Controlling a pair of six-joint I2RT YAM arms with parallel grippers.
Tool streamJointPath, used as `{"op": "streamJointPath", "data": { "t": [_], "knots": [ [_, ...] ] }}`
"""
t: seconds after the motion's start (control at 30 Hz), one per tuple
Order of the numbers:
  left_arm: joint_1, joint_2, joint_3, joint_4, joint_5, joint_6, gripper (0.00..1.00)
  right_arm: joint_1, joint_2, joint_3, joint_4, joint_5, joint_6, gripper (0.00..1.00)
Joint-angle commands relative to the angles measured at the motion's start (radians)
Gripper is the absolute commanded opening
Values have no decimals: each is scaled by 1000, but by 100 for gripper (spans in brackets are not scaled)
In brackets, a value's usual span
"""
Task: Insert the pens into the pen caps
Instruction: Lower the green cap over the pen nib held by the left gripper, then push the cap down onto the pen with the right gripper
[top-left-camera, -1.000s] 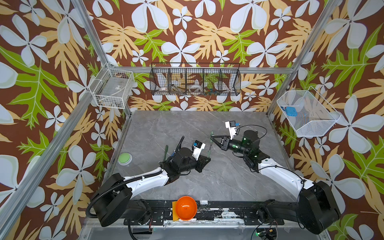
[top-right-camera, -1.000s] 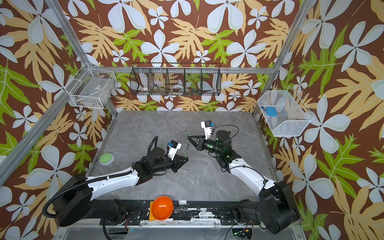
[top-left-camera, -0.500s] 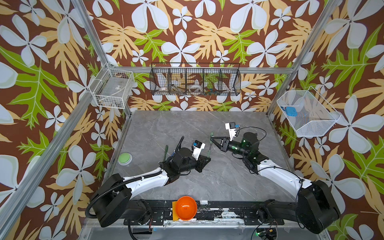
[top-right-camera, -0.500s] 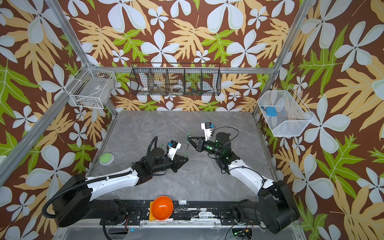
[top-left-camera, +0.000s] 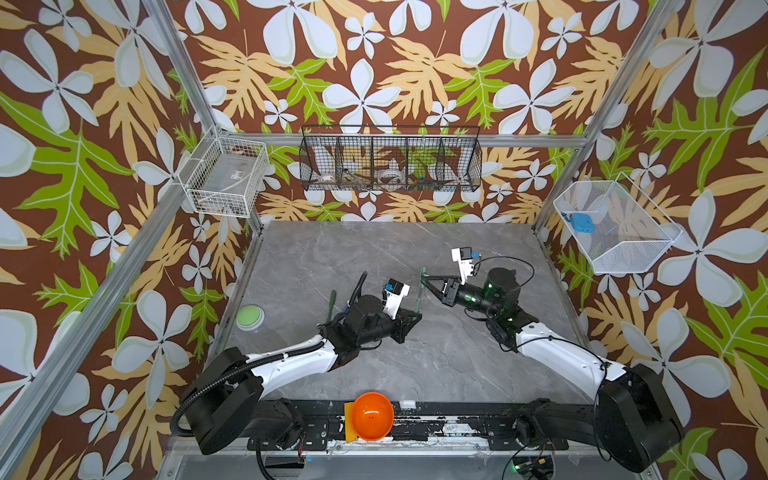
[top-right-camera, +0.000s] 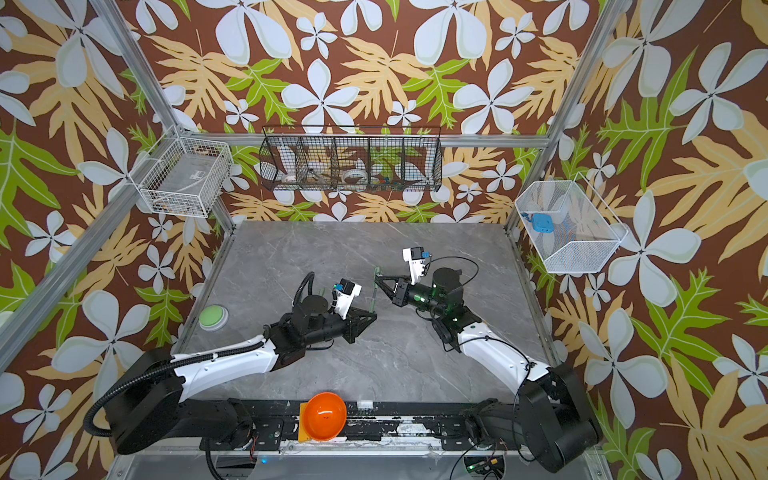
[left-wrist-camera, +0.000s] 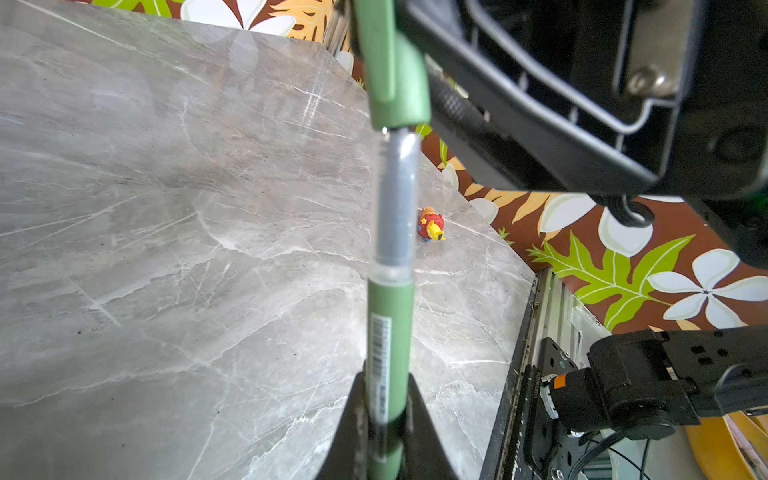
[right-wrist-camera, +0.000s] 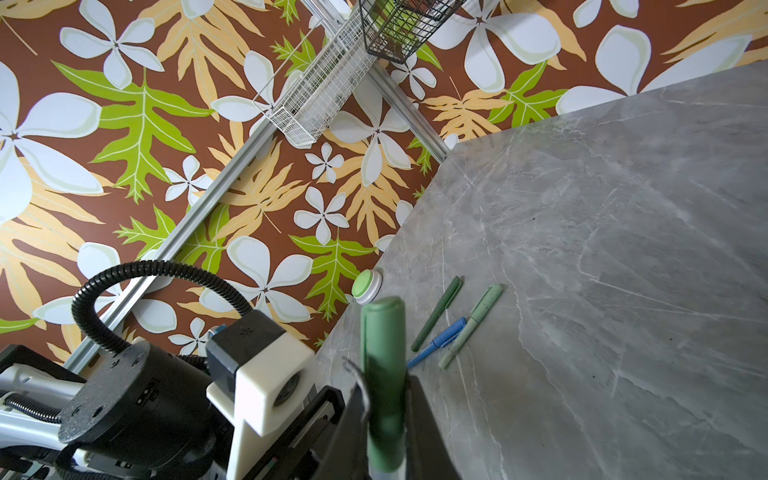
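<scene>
**Final pen entering cap: no visible advance**

The left gripper pinches the light green pen; the right gripper pinches the cap at the pen's 12 o'clock. Both positions match the previous second: tip entered, seating incomplete. Only the right wrist view shows three capped pens on the worktop.

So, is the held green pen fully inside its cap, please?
Partly in: the pen has its tip inside the cap, clear grip section outside.

Obstacles: three pens, small toy
</scene>
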Motion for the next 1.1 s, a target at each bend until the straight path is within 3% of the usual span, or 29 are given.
{"op": "streamJointPath", "data": {
  "t": [0.0, 0.33, 0.57, 0.8, 1.07],
  "knots": [
    [-3, -7, 16, 44, -18, 9, 0, 6, -5, -16, 58, -3, 24, 14],
    [-3, 10, 77, 68, -6, 16, 0, 24, -15, -35, 89, 3, 34, 14],
    [-1, -14, 86, 42, -45, 45, 0, 26, -51, -36, 14, 10, -21, 16],
    [-1, -4, 115, 9, -50, 74, 0, 48, -139, 78, -371, 68, -276, 55],
    [-2, -16, 103, -21, -46, 85, 0, 1, -80, 184, -390, 10, -283, 60]
  ]
}}
